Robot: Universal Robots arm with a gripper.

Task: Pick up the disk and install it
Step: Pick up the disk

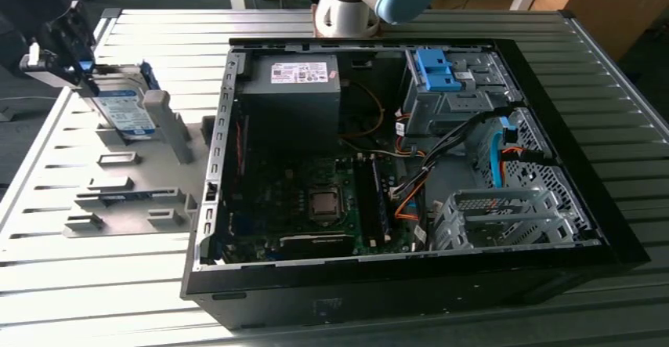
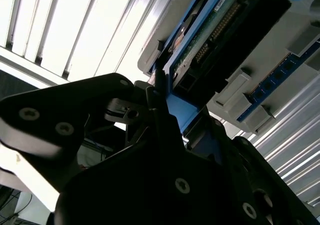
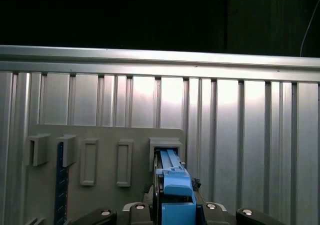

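Note:
The disk (image 1: 124,112), silver with a white-and-blue label and a blue frame, stands on edge in a slot of the grey fixture plate (image 1: 136,182) at the exterior view's left. My black gripper (image 1: 84,77) sits at the disk's upper end, shut on it. In the second wrist view the fingers (image 2: 156,97) press against the blue frame, and the disk (image 2: 210,30) shows its green circuit board. The first wrist view has the disk (image 3: 175,182) running from its slot back into the gripper (image 3: 176,210).
An open black computer case (image 1: 585,206) lies on the slatted metal table (image 1: 94,284). Inside are a grey power supply box (image 1: 293,88), a blue bracket (image 1: 434,69) in the drive bay and loose cables. A memory stick (image 3: 61,185) stands in the fixture. The arm's base (image 1: 356,2) rises behind the case.

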